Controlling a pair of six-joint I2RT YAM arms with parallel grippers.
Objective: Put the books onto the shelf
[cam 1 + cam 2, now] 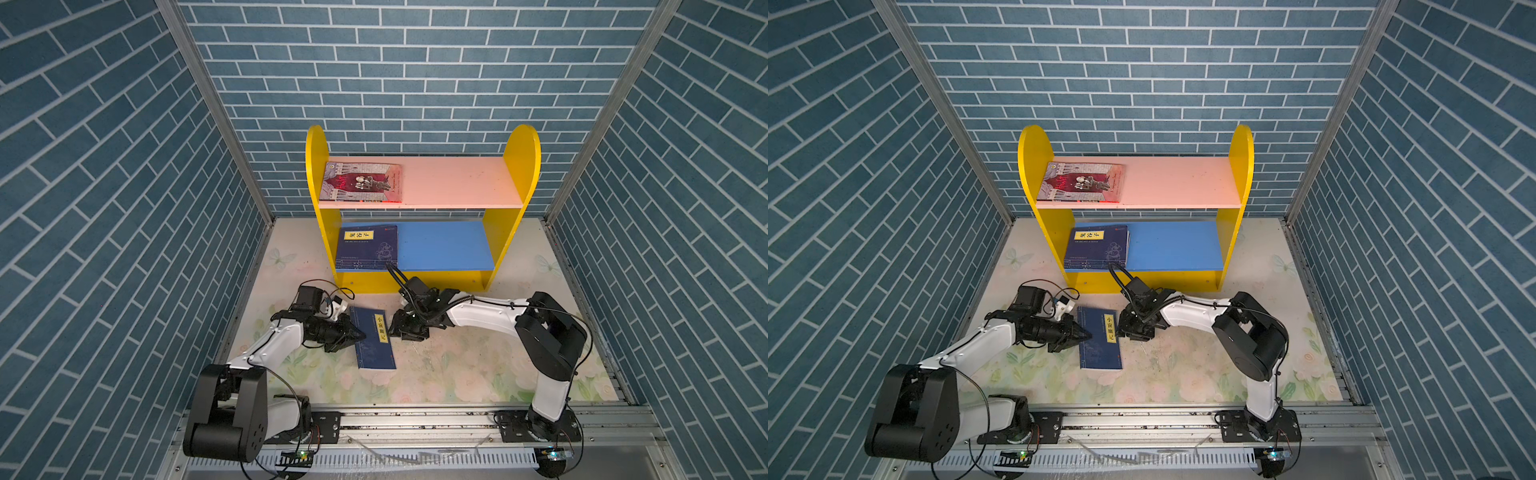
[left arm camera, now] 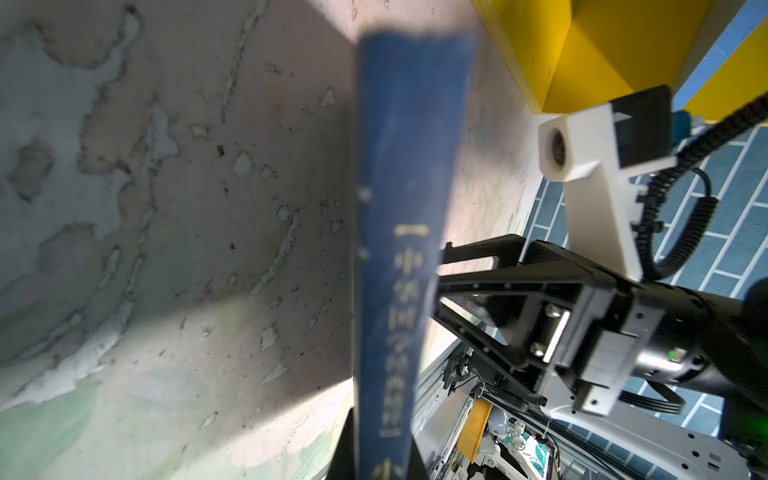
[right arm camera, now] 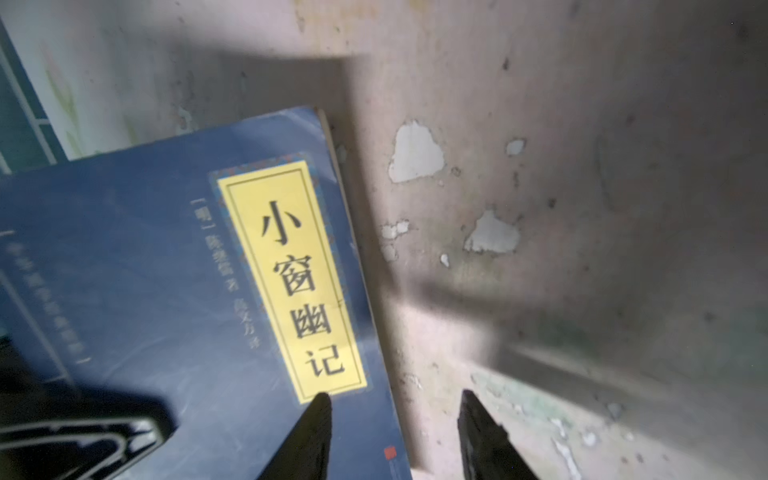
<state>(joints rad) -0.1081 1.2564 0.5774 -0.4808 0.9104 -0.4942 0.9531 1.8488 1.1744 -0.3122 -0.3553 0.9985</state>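
Note:
One navy book (image 1: 372, 349) (image 1: 1098, 349) with a yellow label is held with its spine edge raised off the floral table in front of the shelf (image 1: 316, 166) (image 1: 1030, 158). My left gripper (image 1: 360, 337) (image 1: 1086, 334) (image 2: 380, 461) is shut on its spine edge (image 2: 399, 166). My right gripper (image 1: 395, 328) (image 1: 1121, 328) (image 3: 395, 399) stands open at the book's opposite edge (image 3: 166, 270), one fingertip (image 3: 320, 405) over the cover and the other over the table. A red illustrated book (image 1: 360, 183) (image 1: 1081, 182) lies on the pink upper board (image 1: 457, 183). A stack of navy books (image 1: 366, 247) (image 1: 1096, 247) rests on the blue lower board (image 1: 444, 245).
Blue brick-pattern walls (image 1: 124, 208) close in the left, right and back sides. A metal rail (image 1: 415, 419) carrying both arm bases runs along the front. The shelf's yellow base (image 1: 374, 282) stands just behind both grippers. The right halves of both shelf boards are bare.

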